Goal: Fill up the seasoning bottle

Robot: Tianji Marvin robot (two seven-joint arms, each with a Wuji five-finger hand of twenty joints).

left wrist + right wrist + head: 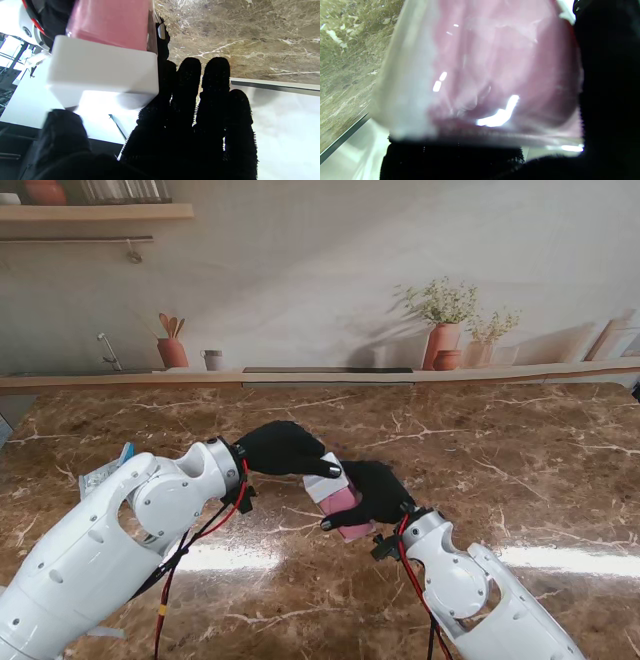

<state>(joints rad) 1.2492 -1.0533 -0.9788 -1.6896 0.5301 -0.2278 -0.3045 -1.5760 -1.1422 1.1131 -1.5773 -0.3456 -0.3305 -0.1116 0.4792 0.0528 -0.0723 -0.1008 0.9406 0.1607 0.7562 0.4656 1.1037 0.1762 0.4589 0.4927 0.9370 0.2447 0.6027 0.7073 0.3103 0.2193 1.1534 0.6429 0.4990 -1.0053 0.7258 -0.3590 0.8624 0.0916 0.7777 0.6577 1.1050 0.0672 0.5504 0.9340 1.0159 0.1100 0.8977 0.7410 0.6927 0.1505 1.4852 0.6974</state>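
- Bottle (337,498): clear squarish body with pink contents, white boxy cap (325,482). It is held off the table (520,460), tilted, cap end pointing away from me and to my left.
- Right hand (375,492): my fingers are wrapped round the pink body, clamped on it. In the right wrist view the body (480,75) fills the frame, blurred, glossy, with bright glints on the wall.
- Left hand (285,448): it lies over the cap from my left, fingertips touching the cap's top edge. In the left wrist view the cap (102,72) sits between thumb (62,132) and fingers (185,100); I cannot tell whether this is a firm grip or only contact.
- Position: both hands meet above the middle of the table, slightly nearer to me.
- Fill level: pink reaches up to the cap.
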